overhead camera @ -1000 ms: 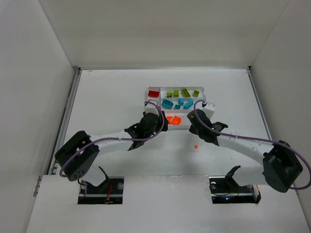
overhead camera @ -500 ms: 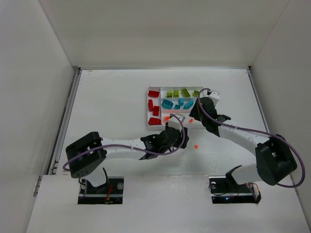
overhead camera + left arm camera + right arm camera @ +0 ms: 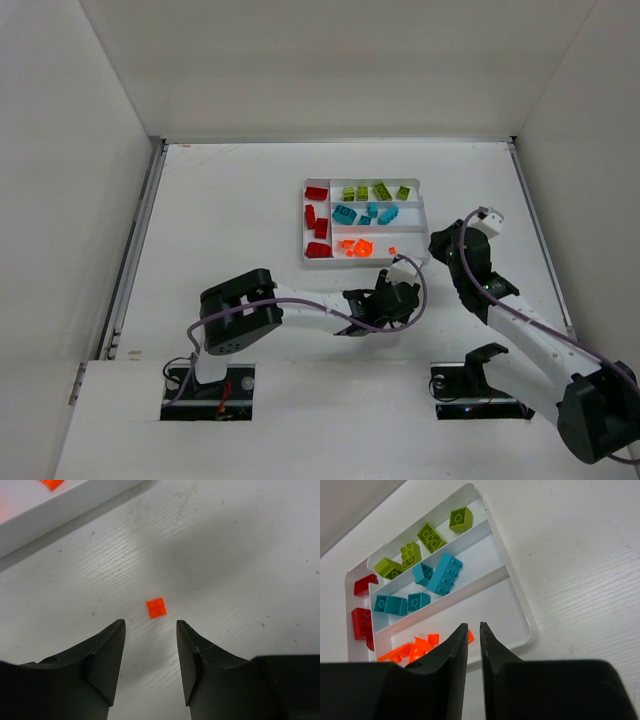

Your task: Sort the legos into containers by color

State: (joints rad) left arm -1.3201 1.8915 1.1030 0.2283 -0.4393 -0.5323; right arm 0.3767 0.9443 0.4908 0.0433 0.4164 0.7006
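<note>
Left fingers (image 3: pixel 107 650): I see them parted and empty. One orange lego (image 3: pixel 156 607) lies loose on the tabletop (image 3: pixel 240 555) just ahead of their gap, on the tray's (image 3: pixel 305 222) near-edge side. Right fingers (image 3: pixel 452 650): nearly closed, empty, off the tray's right end.

White table (image 3: pixel 230 210): white tray (image 3: pixel 410 238) toward far side; one orange brick (image 3: pixel 156 607) loose nearby, not touching.
</note>
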